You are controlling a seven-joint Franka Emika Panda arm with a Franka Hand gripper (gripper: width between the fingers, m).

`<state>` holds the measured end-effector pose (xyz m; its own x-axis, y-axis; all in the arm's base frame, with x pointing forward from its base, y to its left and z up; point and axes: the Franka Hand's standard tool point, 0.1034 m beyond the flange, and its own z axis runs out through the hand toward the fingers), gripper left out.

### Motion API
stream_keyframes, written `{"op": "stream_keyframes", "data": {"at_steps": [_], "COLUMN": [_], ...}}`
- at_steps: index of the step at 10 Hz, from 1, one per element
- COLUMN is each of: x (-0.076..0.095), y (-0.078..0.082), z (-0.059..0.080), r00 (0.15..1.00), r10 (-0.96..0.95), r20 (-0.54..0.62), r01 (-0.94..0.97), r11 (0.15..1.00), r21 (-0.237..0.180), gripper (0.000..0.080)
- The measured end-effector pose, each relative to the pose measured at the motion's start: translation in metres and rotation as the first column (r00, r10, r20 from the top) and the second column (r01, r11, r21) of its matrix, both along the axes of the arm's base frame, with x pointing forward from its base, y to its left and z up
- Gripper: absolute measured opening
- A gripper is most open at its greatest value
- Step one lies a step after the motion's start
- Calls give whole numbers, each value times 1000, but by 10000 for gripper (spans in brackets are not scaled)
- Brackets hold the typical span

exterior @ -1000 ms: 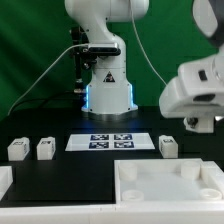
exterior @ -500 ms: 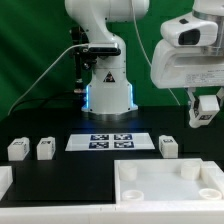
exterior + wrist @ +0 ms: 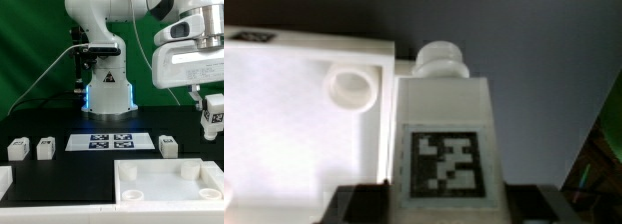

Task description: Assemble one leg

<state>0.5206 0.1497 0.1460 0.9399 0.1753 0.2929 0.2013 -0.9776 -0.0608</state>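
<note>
My gripper point(image 3: 212, 120) is shut on a white leg point(image 3: 211, 114) with a black-and-white tag and holds it in the air at the exterior view's right, above the back right of the white panel point(image 3: 160, 188). In the wrist view the leg point(image 3: 441, 120) stands out lengthwise from between the dark fingers point(image 3: 367, 202) of the gripper point(image 3: 441, 204), its round peg end pointing away. The panel point(image 3: 287, 120) lies beneath it, and a round corner socket point(image 3: 349, 84) sits beside the leg. Three more legs stand on the table: two at the left point(image 3: 17, 149) point(image 3: 45, 149) and one at the right point(image 3: 168, 145).
The marker board point(image 3: 108, 141) lies flat at the table's middle in front of the robot base point(image 3: 106, 85). A white piece point(image 3: 4, 181) shows at the exterior view's lower left edge. A green backdrop is behind.
The wrist has lifted and swung over the last second, bringing the held leg into clear view. Since half a second ago the leg has shifted slightly right and its peg end has swung down.
</note>
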Motion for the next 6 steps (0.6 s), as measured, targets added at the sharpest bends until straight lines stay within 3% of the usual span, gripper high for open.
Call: {"op": "stream_keyframes", "data": {"at_steps": [1,2,3,6], "x": [25,35,38,37], "y": [-27,-49,-54,-52], "z": [22,27,30,29], "r00": [991,981,972,972], "r10": [55,103,134,137], "r20": [123,167,191,189], "r01": [-53,-95,-122,-125], "r11": [998,994,990,989], "r21": [-19,-55,-74,-73], "gripper": [294,294,294,294]}}
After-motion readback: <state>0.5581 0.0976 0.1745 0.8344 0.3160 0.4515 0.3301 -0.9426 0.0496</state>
